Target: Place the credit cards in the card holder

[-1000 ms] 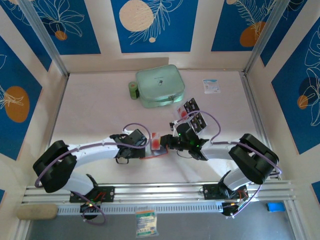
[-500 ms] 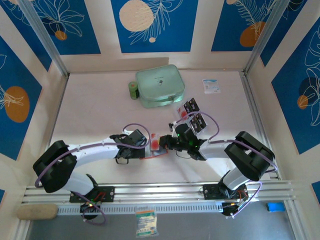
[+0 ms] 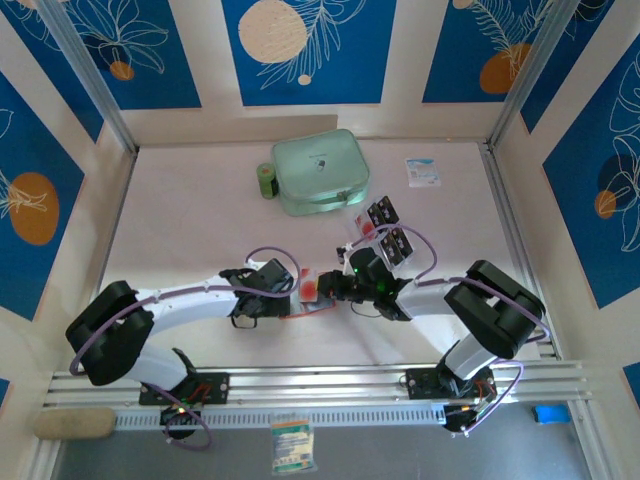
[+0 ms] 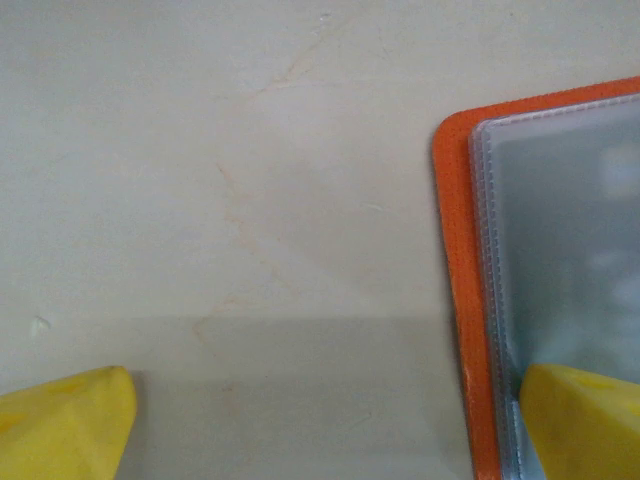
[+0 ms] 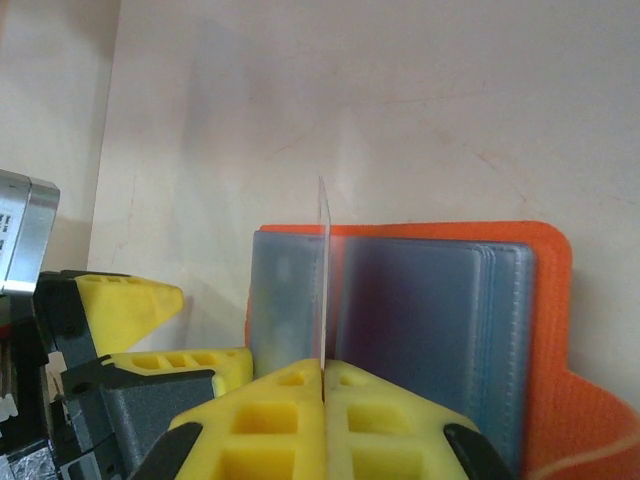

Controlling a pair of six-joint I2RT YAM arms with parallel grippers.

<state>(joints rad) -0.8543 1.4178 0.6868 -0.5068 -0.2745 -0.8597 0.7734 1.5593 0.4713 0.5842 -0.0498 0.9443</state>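
Left gripper point(image 4: 325, 420), fingers spread, sets one fingertip on the open card holder point(image 5: 540, 300) lying on the table. Right gripper point(image 5: 325, 385) pinches one credit card point(image 5: 324, 270) edge-on above the holder. This looks like the insertion step; next, the card must slide down into a clear pocket.
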